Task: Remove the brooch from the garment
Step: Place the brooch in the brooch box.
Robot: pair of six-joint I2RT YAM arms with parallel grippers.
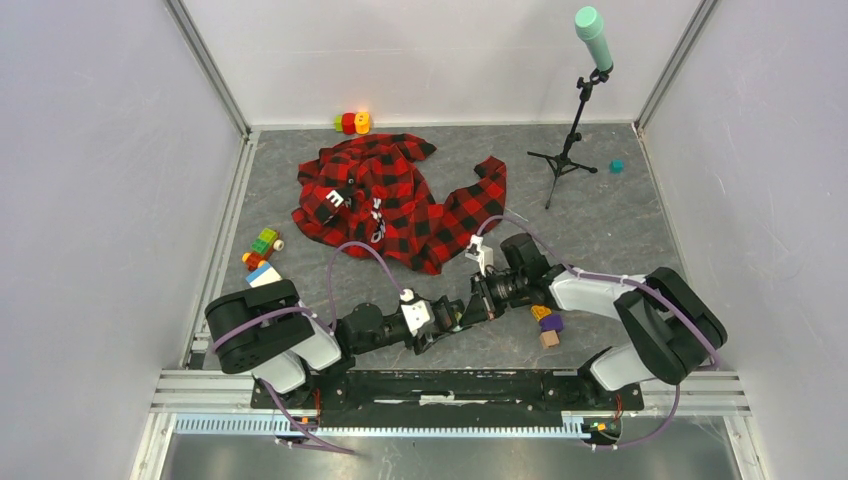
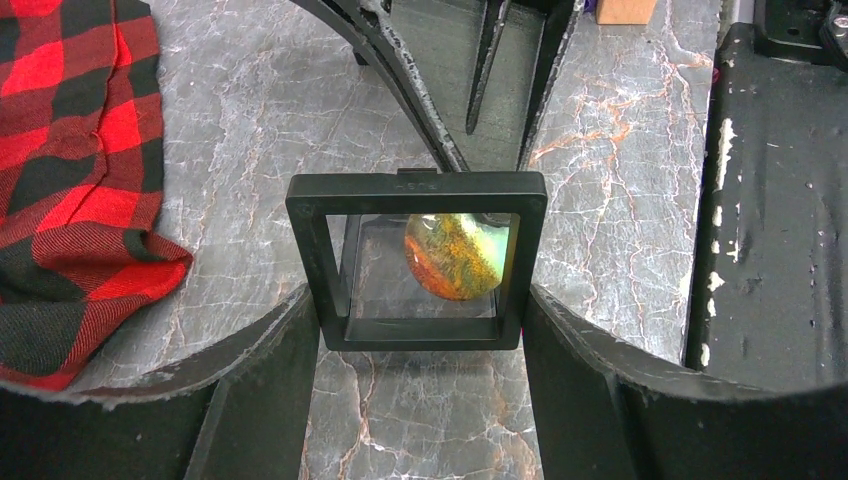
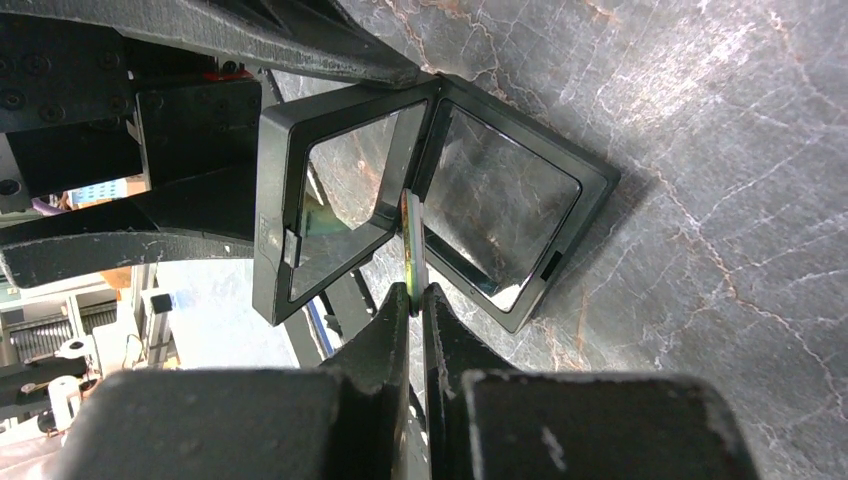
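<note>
The red-and-black check garment (image 1: 390, 195) lies crumpled at the table's far middle; a fold of it shows in the left wrist view (image 2: 70, 180). My left gripper (image 1: 458, 315) (image 2: 420, 325) is shut on the sides of a black hinged frame case (image 2: 416, 190) (image 3: 272, 200), held open just above the table. The brooch (image 2: 455, 255), an oval orange-and-green stone, sits between the case's two halves. My right gripper (image 1: 480, 295) (image 3: 415, 297) is shut on the brooch's edge (image 3: 411, 240), seen edge-on. Both grippers meet near the table's front middle.
Toy blocks (image 1: 547, 325) lie at the left (image 1: 262, 250), at the back wall (image 1: 352, 122) and beside the right arm. A microphone stand (image 1: 568, 150) and a small teal object (image 1: 617, 166) stand at the back right. Walls close in three sides.
</note>
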